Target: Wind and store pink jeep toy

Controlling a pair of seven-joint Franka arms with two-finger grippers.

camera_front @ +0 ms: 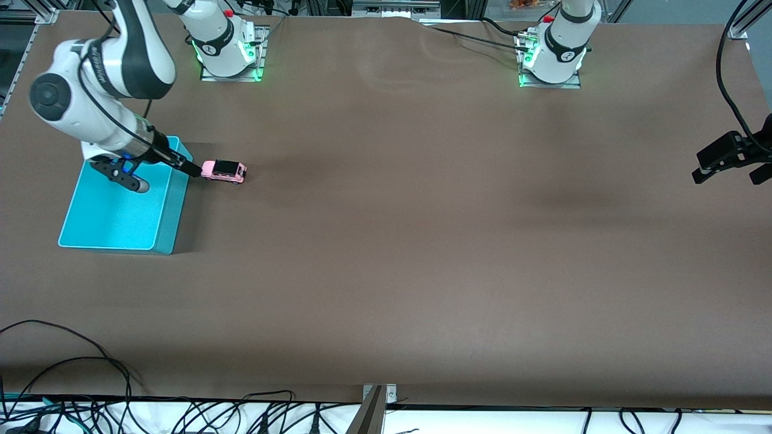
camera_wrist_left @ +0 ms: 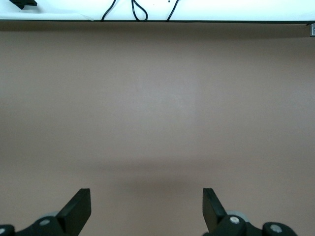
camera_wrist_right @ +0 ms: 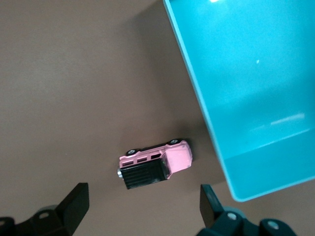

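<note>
I see the pink jeep toy (camera_front: 224,171) on its wheels on the brown surface (camera_front: 422,241), just beside the turquoise bin (camera_front: 120,211), near the right arm's end and toward the edge where the bases stand. My right pincer (camera_front: 163,172) hangs over the bin's rim next to the toy, fingers apart, gripping nothing. My left pincer (camera_front: 727,163) waits over the surface's left-arm end, fingers (camera_wrist_left: 78,209) apart, with nothing between them
</note>
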